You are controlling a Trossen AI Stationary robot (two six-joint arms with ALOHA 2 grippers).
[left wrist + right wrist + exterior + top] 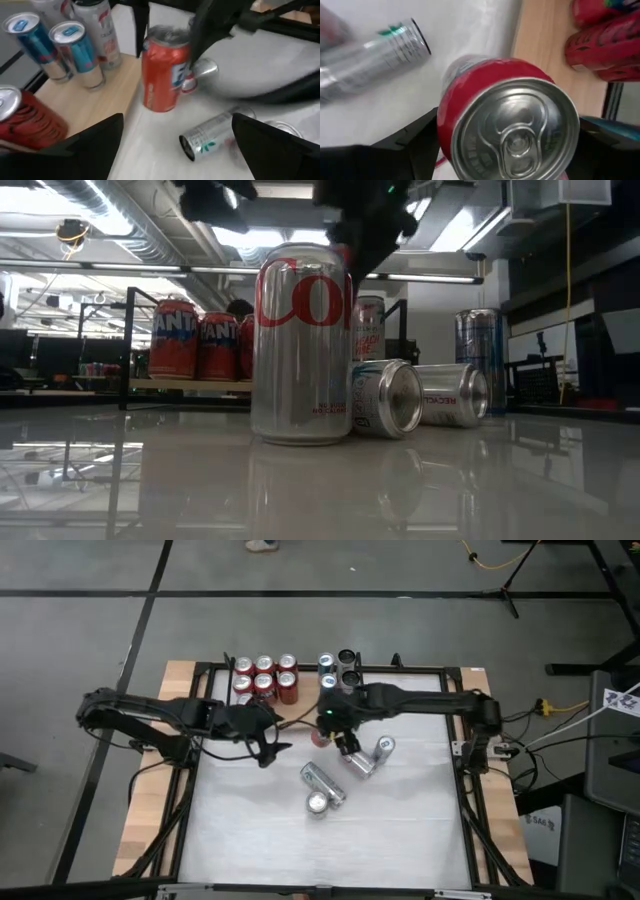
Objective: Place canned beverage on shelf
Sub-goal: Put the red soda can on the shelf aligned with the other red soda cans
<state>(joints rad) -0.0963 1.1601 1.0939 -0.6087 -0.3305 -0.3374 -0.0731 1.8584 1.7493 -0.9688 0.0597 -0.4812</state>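
Right hand (pixel 324 736) hangs over the desk (pixel 400 840) close to its far edge, just in front of the shelf (pixel 455 675). Its fingers (pixel 415 145) are spread apart with a red can (pixel 507 117) between them, 1 on each side. This can is held up above the white desk, just beside the front rail of the shelf. The fingers press on the can and hold it.

Left hand (pixel 268 745) is nearby, a little to the left of the red can, also over the far part of the desk. Its fingers (pixel 95 145) are wide apart and hold nothing.

The shelf is a light wooden board with thin black rails, and it runs along the far edge of the desk. On its left part stand 7 red cans (pixel 264 677) in a tight group. Next to them, near the middle of the shelf, stand 4 cans with silver and dark tops (pixel 340 669).

On the desk, 2 silver cans are close to the right hand: 1 (pixel 382 750) upright just to its right and 1 (pixel 358 762) on its side just in front of it. Another silver can (pixel 322 782) lies a bit nearer the middle. A tall silver can with red letters (pixel 301 345) stands upright close to the low camera.
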